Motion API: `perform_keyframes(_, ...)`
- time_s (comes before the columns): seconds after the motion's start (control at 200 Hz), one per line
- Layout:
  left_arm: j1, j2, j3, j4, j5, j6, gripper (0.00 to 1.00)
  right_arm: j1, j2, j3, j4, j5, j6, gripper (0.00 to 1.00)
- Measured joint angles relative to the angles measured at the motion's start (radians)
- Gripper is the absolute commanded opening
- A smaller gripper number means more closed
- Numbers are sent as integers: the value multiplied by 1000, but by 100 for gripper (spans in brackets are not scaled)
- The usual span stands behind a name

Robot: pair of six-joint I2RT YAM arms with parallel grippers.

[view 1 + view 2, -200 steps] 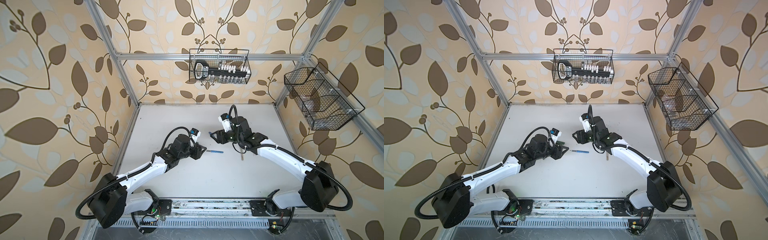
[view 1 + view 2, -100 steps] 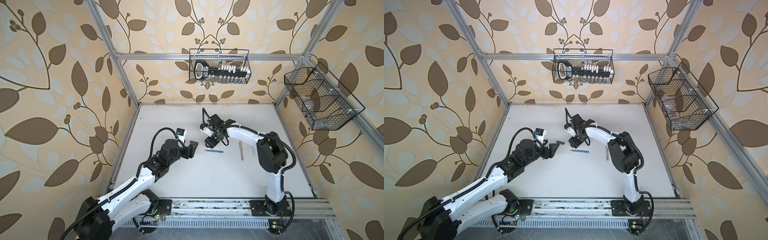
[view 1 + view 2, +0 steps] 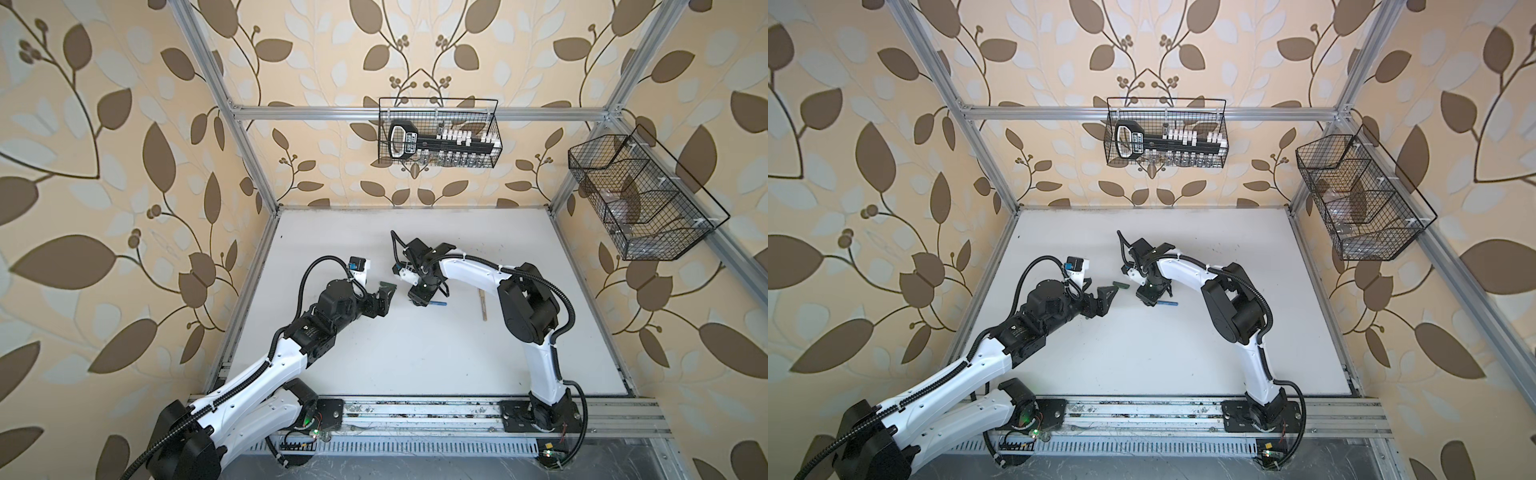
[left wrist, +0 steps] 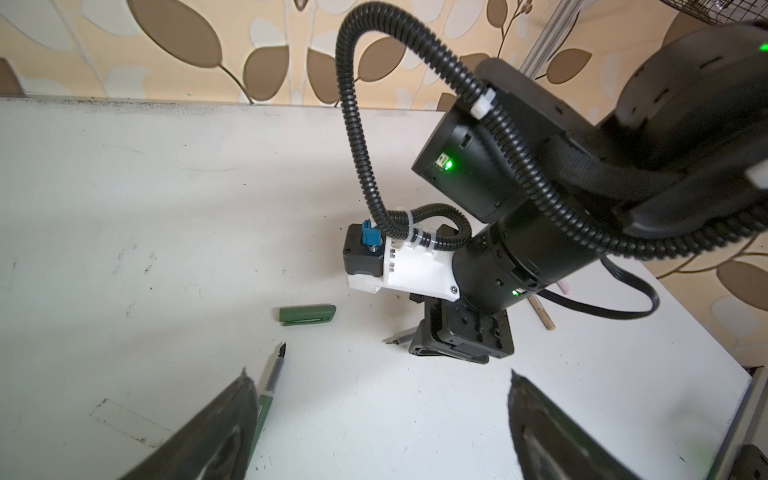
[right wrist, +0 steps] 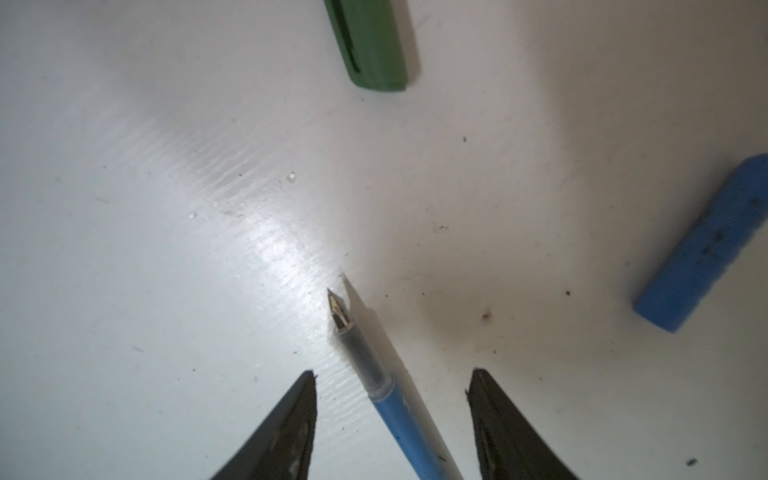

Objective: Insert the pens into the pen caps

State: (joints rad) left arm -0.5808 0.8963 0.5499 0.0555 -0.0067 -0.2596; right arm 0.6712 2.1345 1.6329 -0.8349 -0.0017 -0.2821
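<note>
The blue pen [image 5: 397,419] lies flat on the white table [image 3: 415,353], nib bare. My right gripper [image 5: 393,372] is low over it, open, a finger on each side and neither touching; in both top views this right gripper [image 3: 419,297] covers the pen's nib end [image 3: 438,304]. The blue cap [image 5: 706,249] lies a little way off. My left gripper [image 4: 379,371] is wide open and holds nothing. The green pen [image 4: 272,378] rests on the table along the inside of one finger [image 4: 232,415]. The green cap [image 4: 307,313] lies just past that pen's tip [image 3: 1121,284].
A tan pen [image 3: 483,305] lies on the table to the right of the right gripper. Behind the right arm a pink pen [image 4: 565,286] shows in the left wrist view. Wire baskets hang on the back wall [image 3: 438,133] and the right wall [image 3: 640,199].
My left gripper has drawn back to the left and opened wide. My right gripper has swung left and come down over the blue pen, its jaws a little narrower.
</note>
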Motion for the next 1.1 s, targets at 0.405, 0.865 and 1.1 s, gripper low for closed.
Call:
perform_keyframes(0.405,0,-21,-16,1,-8,0,96,16,22,-6,-7,31,1,50)
perform_keyframes(0.865,0,-16,-18,2,-32,0,98,33,25,-12,6,25,35,24)
perform_keyframes(1.1,0,-11,-18,2,-32,0,98,10,6,-45,50,-27,66,11)
